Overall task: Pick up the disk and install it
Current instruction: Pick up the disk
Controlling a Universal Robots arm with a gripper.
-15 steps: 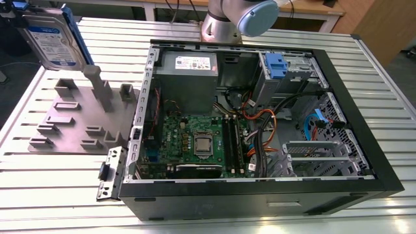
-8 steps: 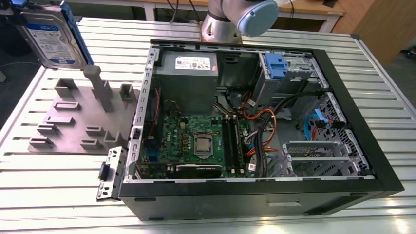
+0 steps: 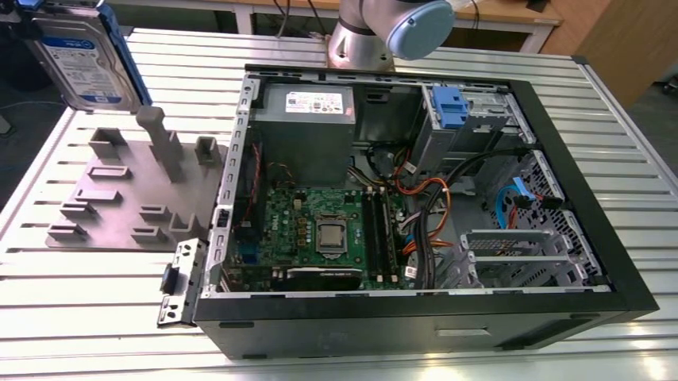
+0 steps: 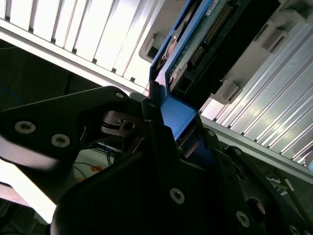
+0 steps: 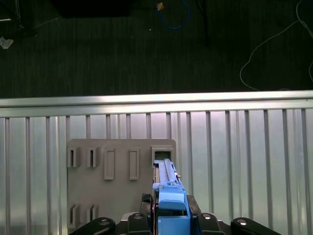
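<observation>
**Hazards.** The flat silver hard drive with a blue-and-white label and blue plastic frame (the disk) (image 3: 82, 59) hangs from the pincer by one end alone. Such a hold on smooth plastic may let the disk pivot or slip. A fall would bring it down on the grey moulded holder plate with upright slots (image 3: 127, 194), which lies below the pincer's tips. The open black computer tower case (image 3: 371, 313), off to the pincer's side, is crowded with orange and black cables (image 3: 424, 194). A tilted disk could snag on them or jam at its bay.

**Pincer.** In the second wrist view the black two-fingered pincer (image 4: 178, 120) is closed down to the thickness of the disk's blue frame, with one jaw against each face. The disk reaches straight out beyond the tips and, by judgement, hangs clear of the plate.
</observation>
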